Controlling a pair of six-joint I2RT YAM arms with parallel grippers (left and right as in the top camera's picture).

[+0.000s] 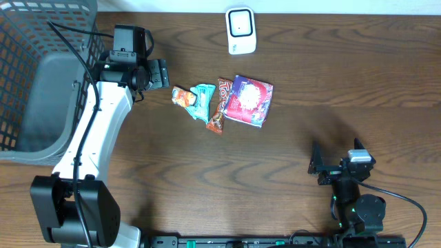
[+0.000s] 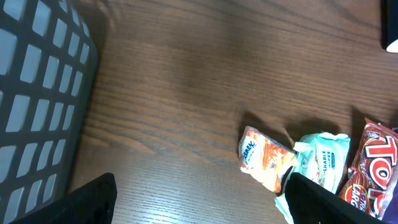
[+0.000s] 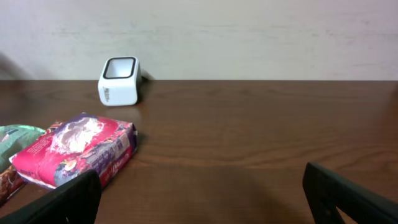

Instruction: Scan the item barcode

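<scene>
Several snack items lie mid-table: an orange packet, a teal pack, a red-brown bar and a pink-purple pack. The white scanner stands at the table's far edge. My left gripper is open just left of the orange packet and holds nothing. Its right finger overlaps the packet's edge in the left wrist view. At the near right, my right gripper stands open, empty, and faces the items.
A large grey mesh basket fills the left end of the table, close beside the left arm. Bare wood lies between the items and the right gripper. A pale wall rises behind the scanner.
</scene>
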